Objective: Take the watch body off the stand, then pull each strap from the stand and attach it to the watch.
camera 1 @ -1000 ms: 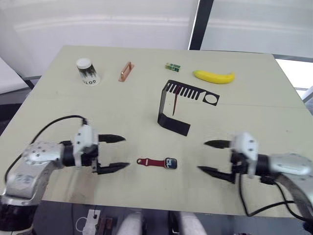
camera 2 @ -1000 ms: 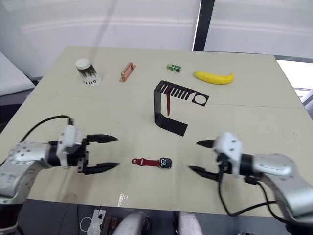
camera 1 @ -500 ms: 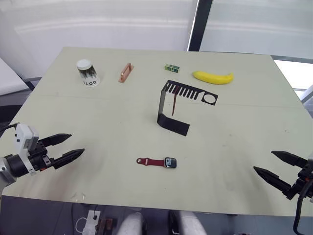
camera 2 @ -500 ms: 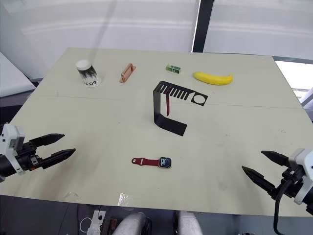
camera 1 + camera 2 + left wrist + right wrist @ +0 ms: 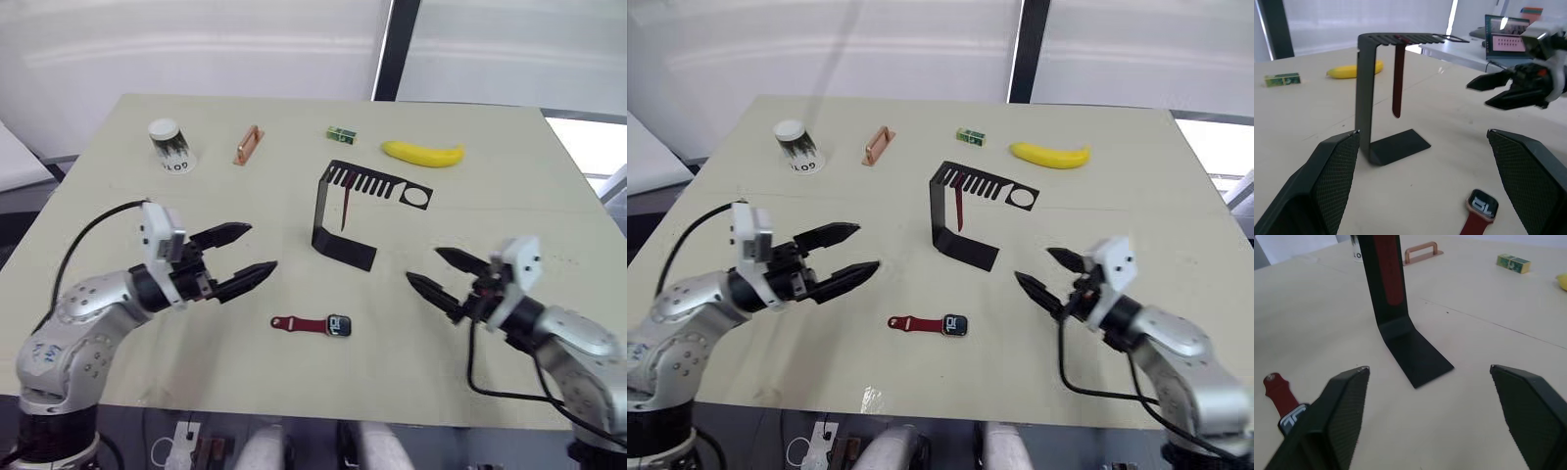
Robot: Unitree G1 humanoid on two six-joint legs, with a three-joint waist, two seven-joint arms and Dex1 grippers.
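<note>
Watch body point(image 5: 340, 325) on table between left jaws point(image 5: 247, 253) and right jaws point(image 5: 435, 273), both spread.

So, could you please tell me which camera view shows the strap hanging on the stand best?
The left wrist view: the dark red strap hangs clear of the stand's upright, its whole length visible from the slotted top arm down. In the right wrist view it overlaps the upright and is cut off at the top. In the eye views it is a thin sliver.
</note>
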